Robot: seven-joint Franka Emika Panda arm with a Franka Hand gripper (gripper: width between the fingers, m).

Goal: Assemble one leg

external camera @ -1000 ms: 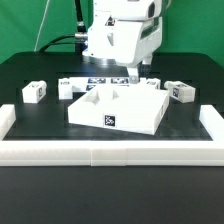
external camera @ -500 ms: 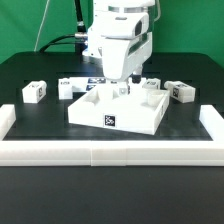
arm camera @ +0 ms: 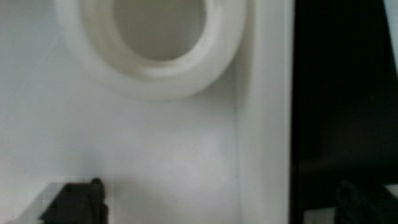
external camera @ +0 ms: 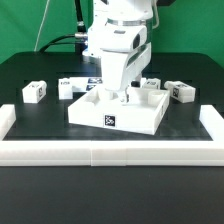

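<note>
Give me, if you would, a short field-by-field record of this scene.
gripper: open, low over the panel's back edge, holding nothing
fingertips: apart, white panel surface between them
panel: large, white, flat on the table
legs: loose on the table, one at the exterior view's left, one at its right
rails: white, along the front

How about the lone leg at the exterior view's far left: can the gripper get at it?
Probably yes: that leg lies in the open, nothing over it; the gripper, low over the square panel, must rise clear first.
</note>
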